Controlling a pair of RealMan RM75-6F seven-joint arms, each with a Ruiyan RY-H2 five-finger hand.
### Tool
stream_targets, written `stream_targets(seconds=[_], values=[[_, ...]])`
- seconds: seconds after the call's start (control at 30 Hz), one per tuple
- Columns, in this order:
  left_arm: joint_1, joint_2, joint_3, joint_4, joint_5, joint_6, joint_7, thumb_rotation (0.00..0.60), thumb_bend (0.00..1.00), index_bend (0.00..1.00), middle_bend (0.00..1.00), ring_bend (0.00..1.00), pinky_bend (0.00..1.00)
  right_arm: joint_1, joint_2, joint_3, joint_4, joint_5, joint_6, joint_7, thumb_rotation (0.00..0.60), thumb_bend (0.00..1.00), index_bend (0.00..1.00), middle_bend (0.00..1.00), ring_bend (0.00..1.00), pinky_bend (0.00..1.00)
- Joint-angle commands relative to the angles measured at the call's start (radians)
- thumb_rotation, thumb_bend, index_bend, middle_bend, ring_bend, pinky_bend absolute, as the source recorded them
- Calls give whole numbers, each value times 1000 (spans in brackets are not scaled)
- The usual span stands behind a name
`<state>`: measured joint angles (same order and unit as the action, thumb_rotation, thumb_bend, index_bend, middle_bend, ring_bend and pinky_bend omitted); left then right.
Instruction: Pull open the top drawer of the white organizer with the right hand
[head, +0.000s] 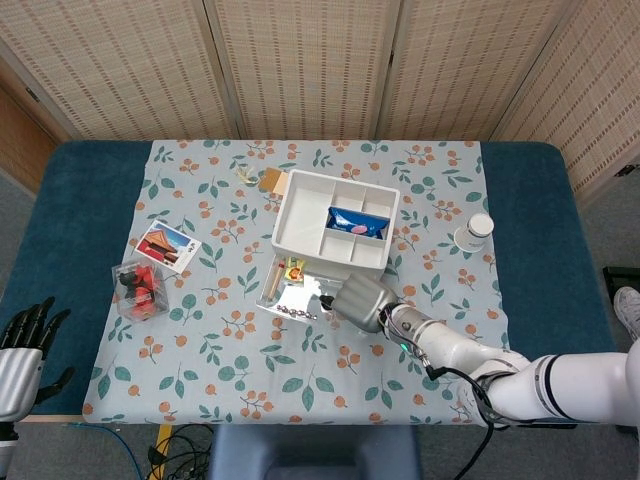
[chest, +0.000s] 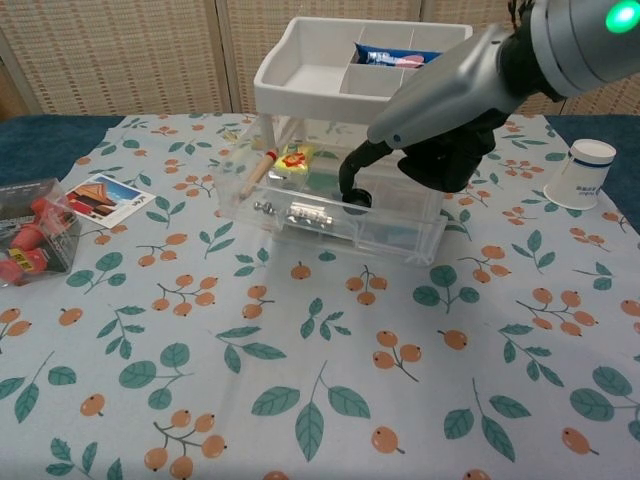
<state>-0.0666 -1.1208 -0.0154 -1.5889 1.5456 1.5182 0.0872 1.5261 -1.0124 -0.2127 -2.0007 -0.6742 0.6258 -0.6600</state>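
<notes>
white organizer (head: 335, 232) (chest: 345, 70) at the middle of the tabletop (head: 90, 200), on a leaf-and-berry cloth (head: 220, 350) (chest: 330, 380). open divided tray on top, blue packet (head: 355, 222) (chest: 395, 55) in one compartment. clear drawer (head: 295, 295) (chest: 330, 215) beneath the tray, pulled out toward 6 o'clock, holding a wooden stick, a yellow-and-red item and some small metal pieces along its front edge.

right hand (head: 362, 302) (chest: 440, 130) at the drawer's front, reaching in from 4 o'clock in the head view. dark fingers (chest: 352, 180) curled down behind the drawer's front wall near its middle, tip inside the rim in the chest view; bent rather than spread. cannot tell whether anything is pinched beyond that edge.

left hand (head: 22, 350) low at 8 o'clock in the head view, off the cloth, beside the tabletop edge, fingers spread apart and holding nothing.

clear box (head: 140, 287) (chest: 30, 235) with red pieces inside at 9 o'clock of the organizer, well apart from it. picture card (head: 168, 246) (chest: 100, 197) just beside the box, at its 12 o'clock. white paper cup (head: 477, 229) (chest: 584, 172) at 3 o'clock of the organizer, upside down in the chest view. small brown piece (head: 270, 180) near the organizer's far left corner, at 11 o'clock.
</notes>
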Motion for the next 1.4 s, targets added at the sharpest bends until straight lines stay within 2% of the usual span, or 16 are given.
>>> stream_targets(seconds=[0.03,0.17,0.43,0.5,0.63,0.77,0.93,1.13,1.27,1.4], values=[[0,0,0,0,-1,0,1,600,230,129,19,8,81,1,-5,2,3,2,1,2,600,1000,74,1000,1000,1000],[2,1,1,-1,0,2,1,600,230,129,19,8,81,-2,-4,9,2,-4,10,10,600,1000,54,1000,1000,1000],[3,1,1,-3,6,7,-1,600,230,129,19,8,81,-57,34,61,-23,-86,59,72,600,988,53,1000,1000,1000],[3,0,2,-2,8,9,-1,600,230,129,19,8,81,-79,32,74,-21,-118,78,85,600,905,56,1000,1000,1000],[7,0,2,-1,10,16,-2,600,230,129,19,8,81,-144,3,110,1,-206,152,115,600,625,134,991,994,1000],[12,0,2,0,9,23,-3,600,230,129,19,8,81,-202,-32,149,26,-262,217,155,600,430,157,929,897,1000],[14,-1,1,3,9,28,-6,600,230,129,19,9,81,-271,-78,210,52,-293,299,221,600,308,157,868,832,1000],[13,-2,1,3,13,27,-4,600,230,129,19,10,81,-326,-103,274,49,-269,314,320,600,285,157,761,726,994],[12,-4,0,1,15,27,-2,600,230,129,19,10,81,-352,-114,305,51,-268,315,364,600,244,157,738,719,979],[13,-5,0,1,14,28,3,600,230,129,19,10,81,-365,-120,330,57,-269,306,381,600,197,161,741,767,976]])
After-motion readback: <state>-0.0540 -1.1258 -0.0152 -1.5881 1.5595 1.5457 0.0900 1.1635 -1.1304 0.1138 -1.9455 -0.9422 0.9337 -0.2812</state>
